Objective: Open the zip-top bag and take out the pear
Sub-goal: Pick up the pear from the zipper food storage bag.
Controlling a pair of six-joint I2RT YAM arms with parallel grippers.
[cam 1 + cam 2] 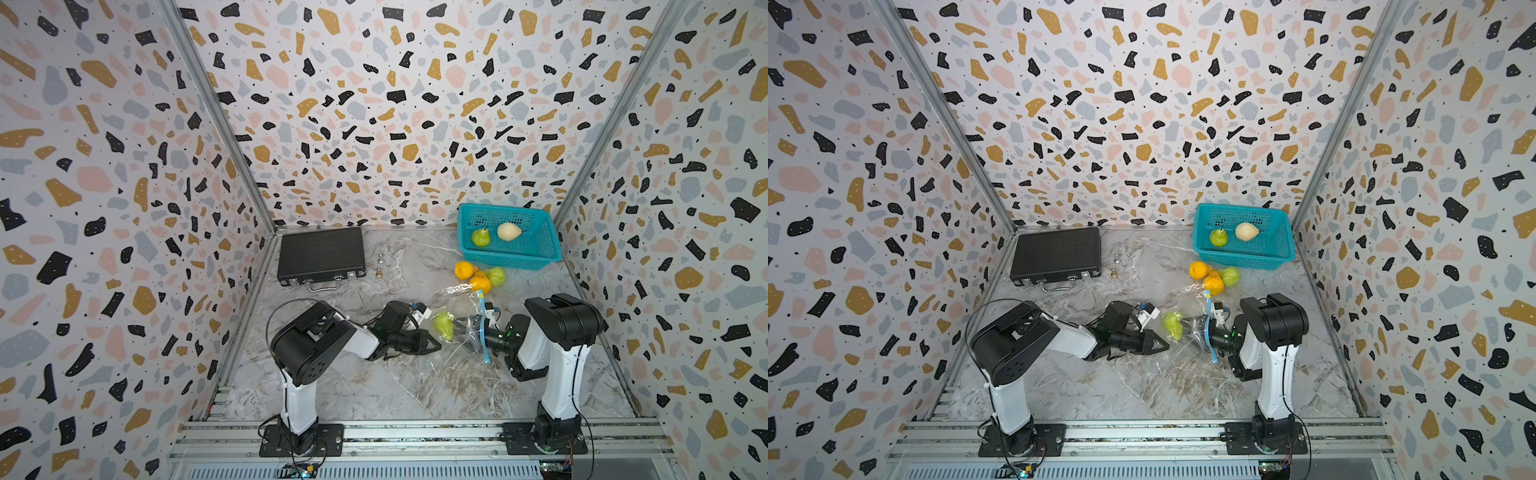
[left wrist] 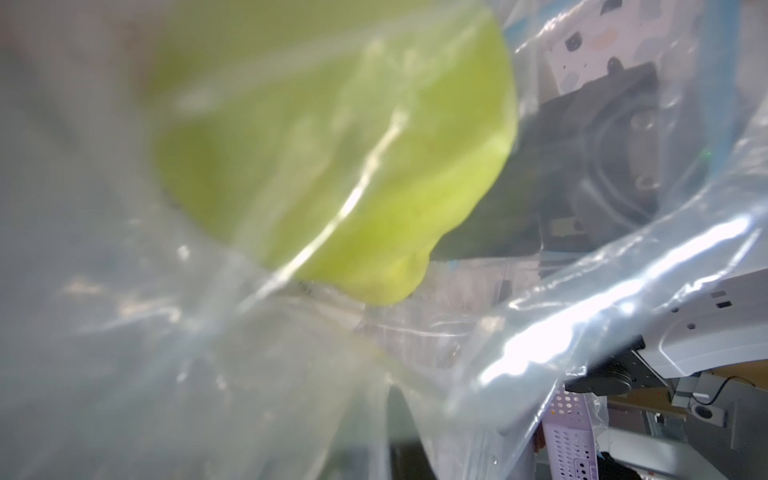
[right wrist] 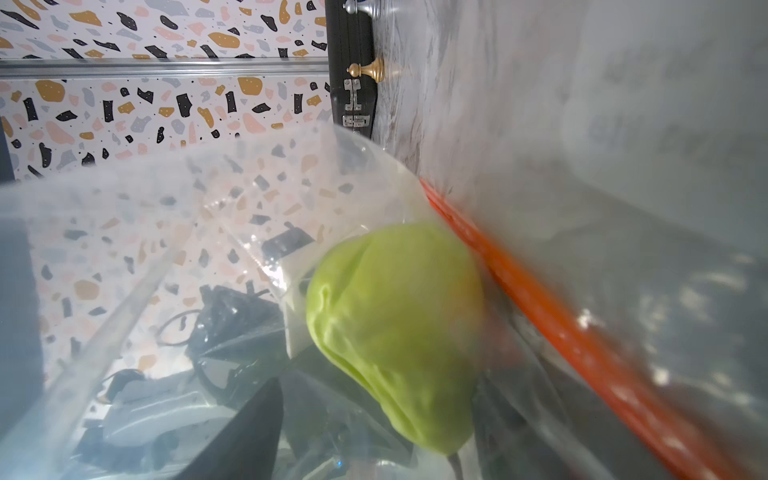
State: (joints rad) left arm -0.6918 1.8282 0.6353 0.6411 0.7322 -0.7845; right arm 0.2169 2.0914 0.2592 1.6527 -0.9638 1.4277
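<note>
Toward front edge of table (image 1: 415, 386), middle: left gripper (image 1: 434, 344) clenched, seemingly pinching closed end of bag (image 1: 455, 293). Pear (image 1: 444, 325) inside bag. Right gripper (image 1: 464, 332) inside unzipped mouth (image 1: 483, 332), jaws spread, apparently not clamping pear. Step: extraction. Next: close on pear, pull out rightward.

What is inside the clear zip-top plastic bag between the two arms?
One light green pear lies inside the clear plastic bag. The right pincer reaches in through the blue zip mouth; crumpled film hides its tips.

zip-top bag (image 1: 459, 296): clear, blue zip, crumpled, mouth open | pear (image 1: 444, 325): green, inside bag, mid-table
</note>
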